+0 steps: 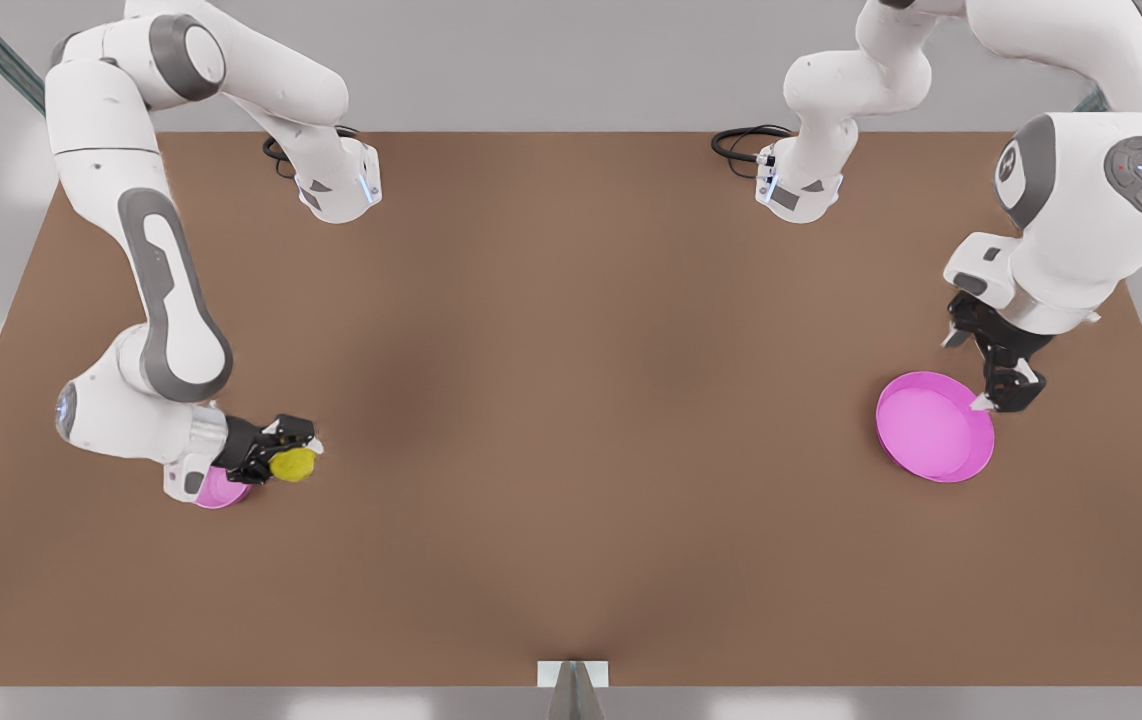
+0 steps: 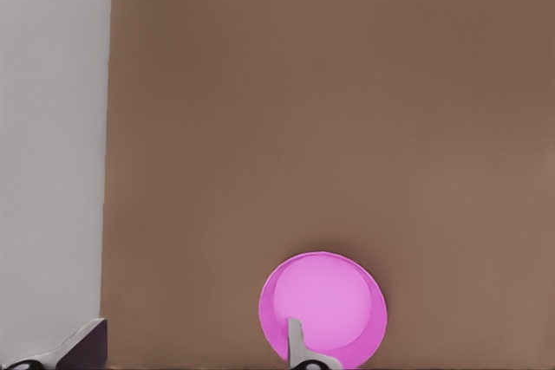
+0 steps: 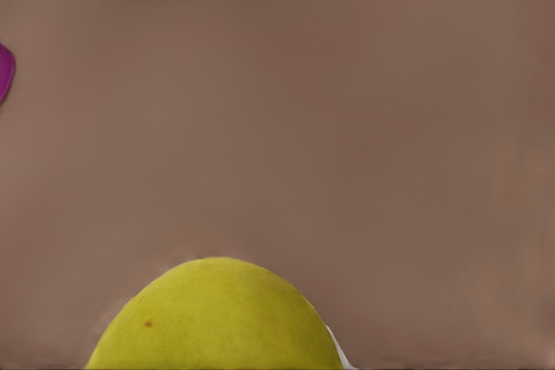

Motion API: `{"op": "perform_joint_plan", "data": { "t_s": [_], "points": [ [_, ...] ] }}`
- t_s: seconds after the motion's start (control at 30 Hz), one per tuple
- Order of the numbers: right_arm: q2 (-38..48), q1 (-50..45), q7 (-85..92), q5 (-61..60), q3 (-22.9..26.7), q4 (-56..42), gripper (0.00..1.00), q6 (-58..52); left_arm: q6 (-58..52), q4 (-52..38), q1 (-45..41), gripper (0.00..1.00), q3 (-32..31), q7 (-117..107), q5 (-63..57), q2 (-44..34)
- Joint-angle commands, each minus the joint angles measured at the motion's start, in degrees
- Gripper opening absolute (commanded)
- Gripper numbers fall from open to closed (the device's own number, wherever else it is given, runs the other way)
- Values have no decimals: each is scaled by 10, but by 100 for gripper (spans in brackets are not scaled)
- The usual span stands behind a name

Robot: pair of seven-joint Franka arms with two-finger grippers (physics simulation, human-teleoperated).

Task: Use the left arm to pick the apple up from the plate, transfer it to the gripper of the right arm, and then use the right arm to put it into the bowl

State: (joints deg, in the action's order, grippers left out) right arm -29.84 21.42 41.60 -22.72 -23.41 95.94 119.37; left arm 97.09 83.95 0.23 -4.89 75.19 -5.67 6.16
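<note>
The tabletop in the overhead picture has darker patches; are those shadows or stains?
Front view: soft, blurry-edged shadows on the table, darkest left of centre, no hard edges, so diffuse lighting. Right wrist view: the apple looms large, evenly lit, without glare.

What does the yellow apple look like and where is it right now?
The apple is small, round and yellow-green, with a smooth dull skin and one tiny brown speck seen close up in the right wrist view. It is held off the table in the right hand, whose black fingers close on it. It sits at the front view's left, just beside the small pink bowl, not in it. Nothing else touches it.
</note>
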Motion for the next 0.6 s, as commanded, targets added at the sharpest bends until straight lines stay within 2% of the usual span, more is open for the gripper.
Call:
{"op": "perform_joint_plan", "data": {
  "t_s": [0.0, 0.07, 0.27, 0.4, 0.57],
  "points": [
    [-5, 1, -6, 143, 8, -8, 51, -3, -62, -15, -20, 100, 24, -698, 20, 8],
    [-13, 2, 1, 184, 25, -15, 52, -2, -60, -34, -24, 100, 23, -753, 18, 35],
    [-26, 1, -3, 284, 50, -15, 52, -2, -60, -33, -52, 100, 21, -784, 13, 36],
    [-72, 1, -2, 355, 54, -64, 52, -2, -62, -33, -52, 100, 21, -784, 14, 36],
    [-79, 2, 1, 380, 60, -62, 52, -3, -62, -33, -52, 100, 21, -784, 14, 36]
  ]
}}
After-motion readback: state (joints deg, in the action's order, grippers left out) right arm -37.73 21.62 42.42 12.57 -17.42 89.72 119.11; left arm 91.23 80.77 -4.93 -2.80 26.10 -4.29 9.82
